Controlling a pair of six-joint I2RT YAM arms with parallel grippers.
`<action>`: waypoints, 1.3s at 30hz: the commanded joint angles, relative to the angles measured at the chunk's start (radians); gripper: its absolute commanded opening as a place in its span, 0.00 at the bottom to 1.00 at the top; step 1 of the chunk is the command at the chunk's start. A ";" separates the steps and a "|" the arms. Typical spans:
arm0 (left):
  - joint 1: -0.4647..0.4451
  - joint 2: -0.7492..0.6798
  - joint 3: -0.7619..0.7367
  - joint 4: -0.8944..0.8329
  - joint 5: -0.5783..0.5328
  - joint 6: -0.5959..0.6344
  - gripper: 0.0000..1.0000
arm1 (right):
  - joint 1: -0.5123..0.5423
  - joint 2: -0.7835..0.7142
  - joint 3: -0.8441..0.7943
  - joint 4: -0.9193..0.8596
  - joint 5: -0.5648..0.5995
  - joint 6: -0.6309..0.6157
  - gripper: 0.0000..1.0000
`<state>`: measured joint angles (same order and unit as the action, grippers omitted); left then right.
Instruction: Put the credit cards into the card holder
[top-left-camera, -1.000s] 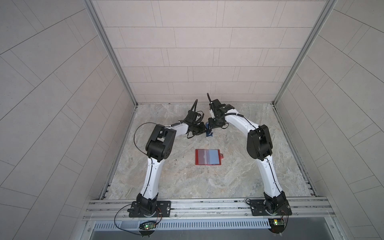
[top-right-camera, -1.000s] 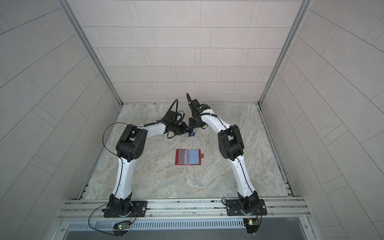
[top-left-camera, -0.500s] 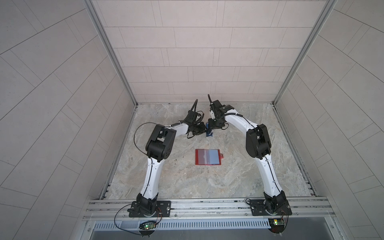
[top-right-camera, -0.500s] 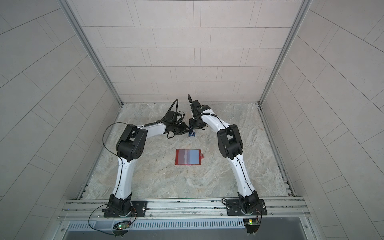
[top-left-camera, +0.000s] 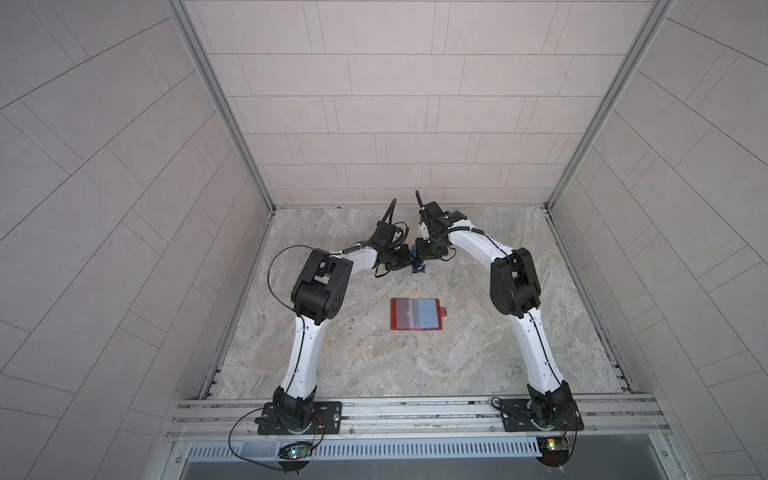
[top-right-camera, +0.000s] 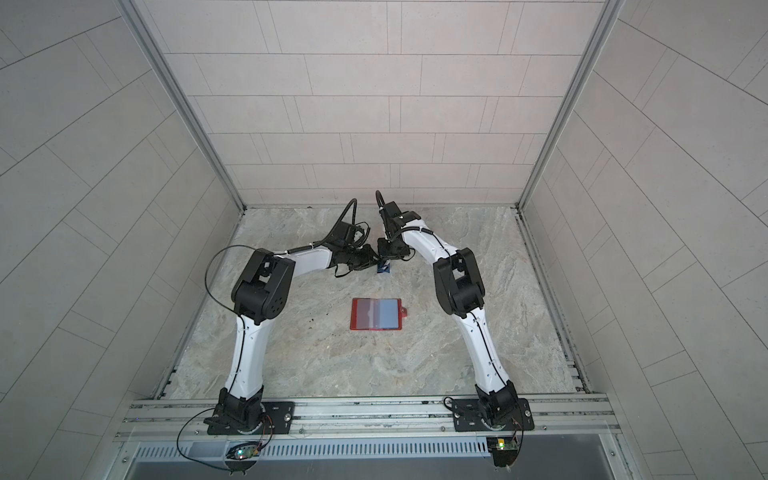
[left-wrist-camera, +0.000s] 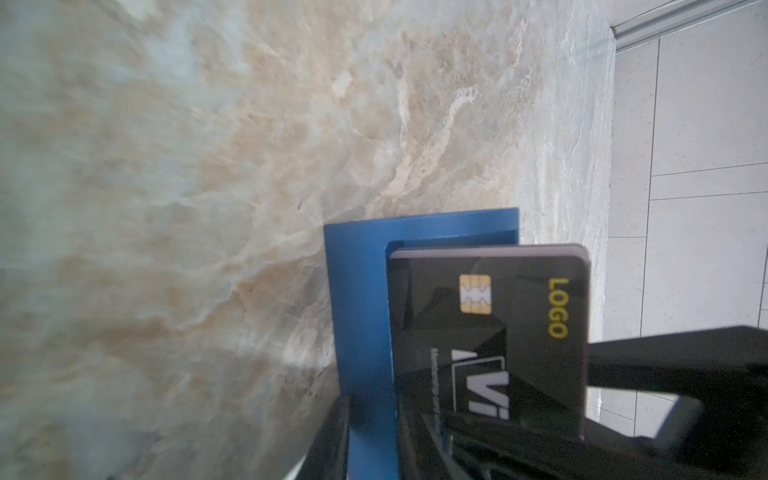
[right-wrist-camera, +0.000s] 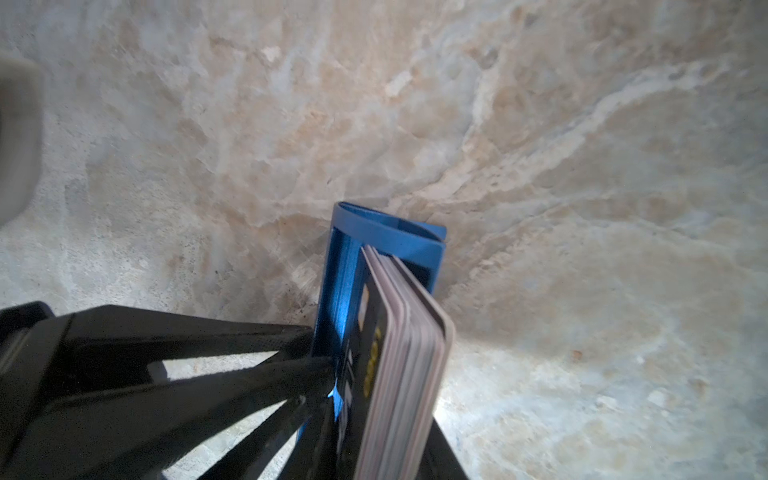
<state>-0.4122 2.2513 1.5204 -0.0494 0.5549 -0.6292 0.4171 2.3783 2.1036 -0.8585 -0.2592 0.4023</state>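
The cards (right-wrist-camera: 403, 374) stand on edge as a tight stack in a small blue stand (left-wrist-camera: 361, 311) at the far middle of the table (top-left-camera: 374, 365). A black card (left-wrist-camera: 490, 332) with a gold chip and white lettering is the outermost one and faces the left side. The red wallet (top-left-camera: 415, 313) lies open and flat nearer the front, well apart from the stand, with its snap tab pointing right.

The cards look thin, stiff, light and smooth, so they are probably slippery. Packed face to face, one card is likely to drag its neighbour along. The best hold seems to be across the two faces, at the exposed upper edge that rises clear of the stand's wall. The stand looks light too and could tip or lift unless it is held down.

Both arms stretch far forward and bend inward, so that their wrists meet over the stand. The left arm (top-left-camera: 316, 286) comes in low and nearly level from the left. The left gripper (right-wrist-camera: 320, 353) is open, its fingers spread apart at the stand's side, apparently to steady it. The right arm (top-left-camera: 515, 282) arches over from the right with its wrist pointing steeply down. The right gripper (top-left-camera: 424, 255) has its fingers (left-wrist-camera: 665, 357) straddling the stack, one on each face. I cannot tell whether they already press on it.
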 joint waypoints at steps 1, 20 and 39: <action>0.000 0.035 -0.052 -0.128 -0.082 0.013 0.22 | -0.035 -0.001 0.016 -0.054 0.069 0.027 0.31; 0.001 0.028 -0.060 -0.121 -0.085 0.002 0.23 | -0.045 -0.050 0.012 -0.059 0.052 0.023 0.35; -0.004 0.013 -0.056 -0.124 -0.066 0.002 0.23 | -0.043 -0.077 0.038 -0.075 -0.004 0.000 0.37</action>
<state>-0.4133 2.2456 1.5093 -0.0357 0.5484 -0.6392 0.3943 2.3589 2.1166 -0.8833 -0.2848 0.4183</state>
